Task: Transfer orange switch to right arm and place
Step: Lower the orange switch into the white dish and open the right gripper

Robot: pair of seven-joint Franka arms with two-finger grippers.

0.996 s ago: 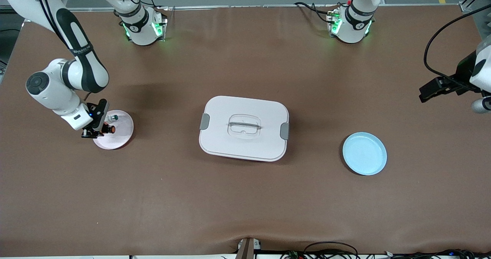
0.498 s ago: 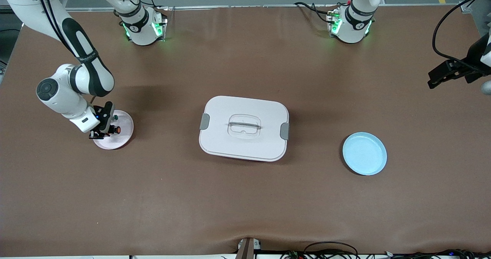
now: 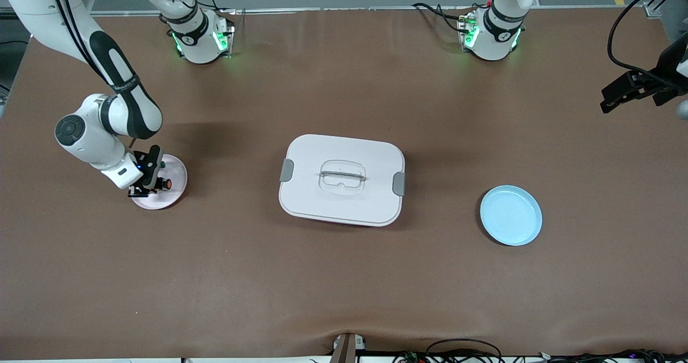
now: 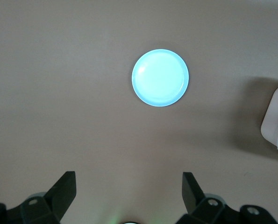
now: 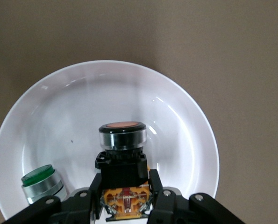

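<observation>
The orange switch [image 3: 165, 183] is a stubby black part with a round orange end. My right gripper [image 3: 146, 184] is shut on its black body and holds it low over a pale pink plate [image 3: 176, 192] at the right arm's end of the table. In the right wrist view the switch [image 5: 122, 140] sits between my fingers [image 5: 93, 189] over the plate's [image 5: 129, 67] middle, orange end away from the gripper [image 5: 124, 189]. I cannot tell if it touches the plate. My left gripper [image 3: 618, 95] is open and empty, high at the left arm's end; its wrist view shows it [image 4: 128, 179] spread wide.
A green-capped silvery switch [image 5: 39, 181] lies on the same plate beside the gripper. A white lidded box [image 3: 342, 179] stands mid-table. A light blue plate [image 3: 510, 215] lies toward the left arm's end and shows in the left wrist view [image 4: 160, 78].
My right gripper has shifted a little over the pink plate with the orange switch still in it. My left gripper has drawn back toward the table's edge and the robots' side.
</observation>
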